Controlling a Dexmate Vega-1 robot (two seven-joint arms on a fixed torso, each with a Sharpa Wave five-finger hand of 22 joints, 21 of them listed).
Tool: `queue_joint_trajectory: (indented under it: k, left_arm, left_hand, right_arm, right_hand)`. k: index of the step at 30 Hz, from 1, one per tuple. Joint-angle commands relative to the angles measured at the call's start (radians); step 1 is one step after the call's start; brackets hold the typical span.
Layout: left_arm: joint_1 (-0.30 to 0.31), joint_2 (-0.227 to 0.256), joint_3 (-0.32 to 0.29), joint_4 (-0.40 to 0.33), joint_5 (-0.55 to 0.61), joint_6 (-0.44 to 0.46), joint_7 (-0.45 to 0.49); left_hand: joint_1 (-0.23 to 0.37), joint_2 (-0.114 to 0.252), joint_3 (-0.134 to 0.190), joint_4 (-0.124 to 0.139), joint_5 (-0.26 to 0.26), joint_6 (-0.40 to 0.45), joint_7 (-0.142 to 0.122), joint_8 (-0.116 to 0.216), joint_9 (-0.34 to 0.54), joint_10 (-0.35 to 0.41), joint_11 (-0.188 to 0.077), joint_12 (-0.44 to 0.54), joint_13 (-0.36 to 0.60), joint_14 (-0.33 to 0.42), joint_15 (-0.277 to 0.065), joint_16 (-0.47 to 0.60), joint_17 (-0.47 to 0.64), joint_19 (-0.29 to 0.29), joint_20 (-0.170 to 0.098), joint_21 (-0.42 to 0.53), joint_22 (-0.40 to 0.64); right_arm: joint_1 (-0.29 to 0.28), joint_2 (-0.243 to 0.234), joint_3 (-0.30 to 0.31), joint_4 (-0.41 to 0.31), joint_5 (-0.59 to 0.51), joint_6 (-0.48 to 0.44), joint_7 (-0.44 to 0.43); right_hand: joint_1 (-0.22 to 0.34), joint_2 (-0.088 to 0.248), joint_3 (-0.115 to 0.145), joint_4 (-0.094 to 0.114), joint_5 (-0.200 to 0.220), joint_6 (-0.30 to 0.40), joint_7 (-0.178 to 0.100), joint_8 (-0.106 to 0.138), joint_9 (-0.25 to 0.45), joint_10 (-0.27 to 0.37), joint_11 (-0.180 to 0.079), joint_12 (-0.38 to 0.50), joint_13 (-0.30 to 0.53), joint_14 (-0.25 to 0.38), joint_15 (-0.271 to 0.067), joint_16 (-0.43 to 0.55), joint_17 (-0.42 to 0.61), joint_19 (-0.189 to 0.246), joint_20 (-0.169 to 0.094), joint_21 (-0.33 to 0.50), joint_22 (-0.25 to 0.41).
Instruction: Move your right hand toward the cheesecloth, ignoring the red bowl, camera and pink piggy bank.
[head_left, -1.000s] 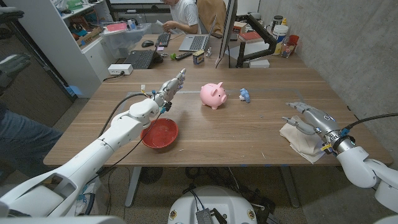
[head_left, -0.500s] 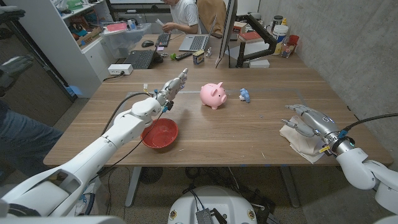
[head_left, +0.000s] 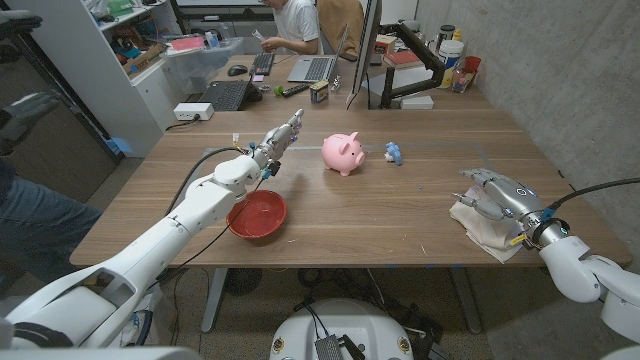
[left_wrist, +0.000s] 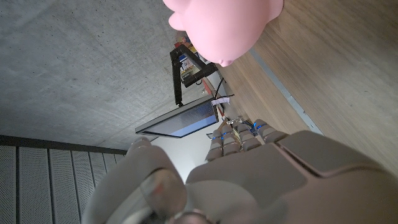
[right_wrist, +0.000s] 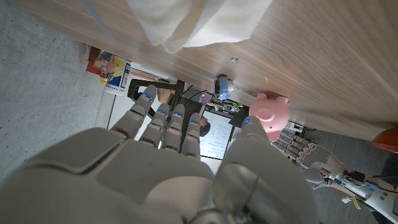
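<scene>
Head view: right hand (head_left: 497, 193) poised over cheesecloth (head_left: 484, 228) at right edge of counter (head_left: 400, 210), fingers (head_left: 471, 194) spread, holding nothing. Left hand (head_left: 277, 139) raised beyond red bowl (head_left: 257, 213), fingers extended, empty. Piggy bank (head_left: 342, 153) mid-counter.

The pink piggy bank (head_left: 343, 153) is standing mid-table; the camera (head_left: 393, 153) is sitting just right of it, the red bowl (head_left: 257, 214) lying nearer-left, the cheesecloth (head_left: 487, 229) lying far right.

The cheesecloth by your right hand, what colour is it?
Off-white, a plain cream; the cheesecloth shows best in the head view, under the right hand.
</scene>
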Motion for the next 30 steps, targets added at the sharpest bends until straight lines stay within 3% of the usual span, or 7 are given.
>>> queue_joint_trajectory:
  k: [1,30]
  left_arm:
    - [-0.009,-0.01,0.004,0.016,0.007,-0.008,0.003]
    - [-0.018,-0.015,0.003,0.025,0.014,-0.021,0.002]
  left_hand:
    - [0.002,0.013,-0.005,0.001,-0.002,-0.002,0.004,0.002,0.004,-0.006,0.004,-0.002,0.002,-0.014,0.001,-0.002,0.004,-0.011,0.003,-0.004,0.004]
    - [0.003,0.016,-0.011,0.001,-0.002,-0.001,0.004,0.002,0.004,-0.007,0.001,-0.002,0.002,-0.015,0.0,0.0,0.005,-0.02,0.002,-0.006,0.004]
  right_arm:
    - [0.007,-0.03,-0.017,-0.004,0.01,-0.036,0.016]
    - [0.012,-0.061,-0.063,-0.01,0.041,-0.081,0.004]
  right_hand:
    - [-0.008,0.002,0.002,-0.002,0.006,0.006,-0.003,0.001,0.006,-0.001,0.001,0.0,0.002,0.008,-0.019,0.006,0.002,0.004,0.009,-0.007,0.004]
    - [-0.011,0.005,0.002,-0.003,0.006,0.008,-0.01,0.001,0.006,0.001,0.005,0.0,0.002,0.011,-0.02,0.007,0.003,0.011,0.016,-0.018,0.004]
